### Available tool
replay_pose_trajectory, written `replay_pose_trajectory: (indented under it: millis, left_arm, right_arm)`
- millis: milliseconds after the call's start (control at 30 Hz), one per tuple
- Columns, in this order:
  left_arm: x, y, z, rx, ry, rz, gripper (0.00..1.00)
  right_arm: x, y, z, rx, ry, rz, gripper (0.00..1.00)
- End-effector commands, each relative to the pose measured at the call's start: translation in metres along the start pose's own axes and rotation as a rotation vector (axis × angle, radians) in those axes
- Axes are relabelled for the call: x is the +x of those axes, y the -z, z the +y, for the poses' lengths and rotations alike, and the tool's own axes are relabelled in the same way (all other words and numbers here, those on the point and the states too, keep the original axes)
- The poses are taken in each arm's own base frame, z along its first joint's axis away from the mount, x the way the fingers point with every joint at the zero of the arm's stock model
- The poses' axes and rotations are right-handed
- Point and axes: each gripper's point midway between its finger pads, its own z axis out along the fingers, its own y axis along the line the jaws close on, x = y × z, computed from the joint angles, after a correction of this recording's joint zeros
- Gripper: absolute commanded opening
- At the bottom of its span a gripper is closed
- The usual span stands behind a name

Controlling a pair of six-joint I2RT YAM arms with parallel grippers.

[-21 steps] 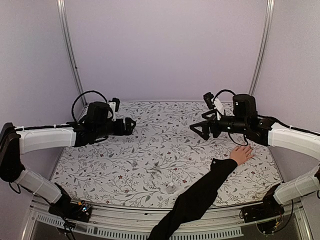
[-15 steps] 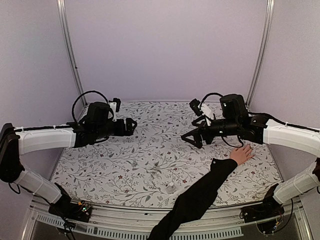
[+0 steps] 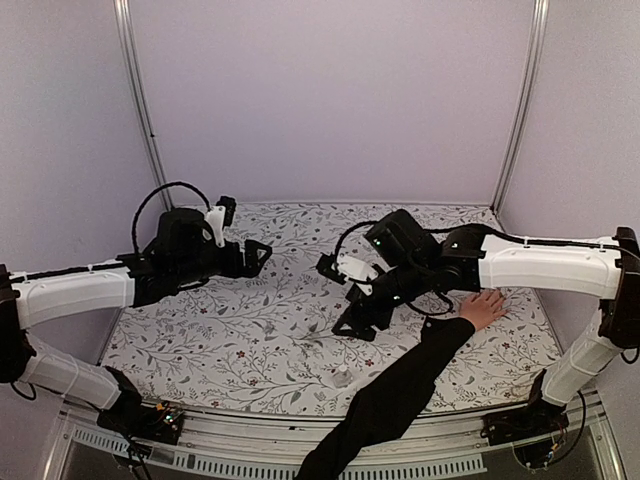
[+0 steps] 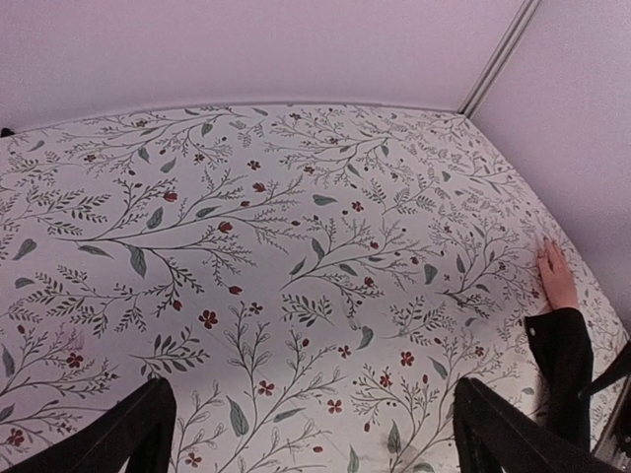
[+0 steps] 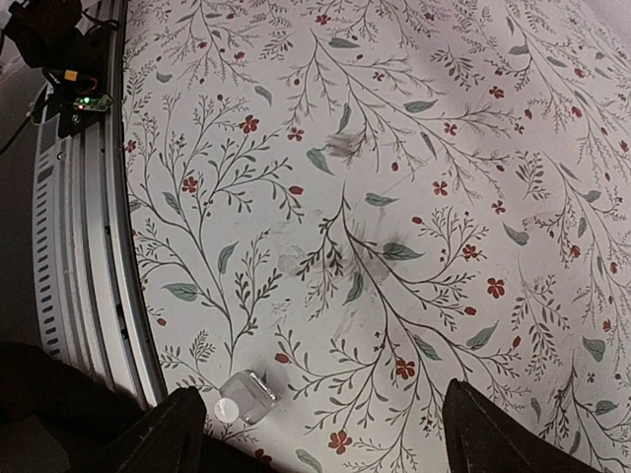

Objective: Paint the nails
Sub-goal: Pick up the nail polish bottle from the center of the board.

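Both grippers empty, jaws wide: left gripper [image 3: 262,254] centre-left, right gripper [image 3: 352,328] mid-frame near the bottle [image 3: 342,378]. The nails [image 3: 496,297] lie centre-right, on the hand [image 3: 484,308] flat on the worktop [image 3: 250,330]. Risk: an off-centre grab tips the bottle.

Hand [image 3: 485,308] lies on the table [image 3: 200,330], far right. Bottle [image 3: 342,377] stands by the front edge, just left of the sleeve [image 3: 400,395].
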Motion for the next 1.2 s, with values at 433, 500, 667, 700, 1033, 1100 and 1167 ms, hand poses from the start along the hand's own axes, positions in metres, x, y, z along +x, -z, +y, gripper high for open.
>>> replay_pose_trajectory:
  millis: [433,500,667,700,1033,1100,1167]
  left_arm:
    - [0.008,0.010,-0.004,0.036,0.005,-0.044,1.00]
    - [0.009,0.008,-0.004,0.035,0.002,-0.039,1.00]
    - [0.013,0.006,-0.002,0.029,-0.007,-0.027,1.00]
    - [0.013,0.006,-0.002,0.030,-0.008,-0.027,1.00]
    - [0.018,0.003,-0.001,0.028,-0.002,-0.022,1.00]
    - [0.018,0.003,0.000,0.027,-0.004,-0.023,1.00]
    - [0.017,0.002,0.001,0.017,-0.013,-0.023,1.00]
  right_arm:
    - [0.040,-0.045,0.053,-0.089,0.001,0.238,0.58]
    - [0.044,-0.048,0.056,-0.089,-0.005,0.249,0.56]
    - [0.058,-0.055,0.050,-0.047,0.002,0.300,0.54]
    - [0.060,-0.057,0.050,-0.048,0.004,0.308,0.53]
    - [0.067,-0.065,0.052,-0.047,-0.006,0.332,0.48]
    - [0.073,-0.067,0.051,-0.041,-0.010,0.349,0.46]
    - [0.079,-0.069,0.049,-0.034,-0.008,0.370,0.45]
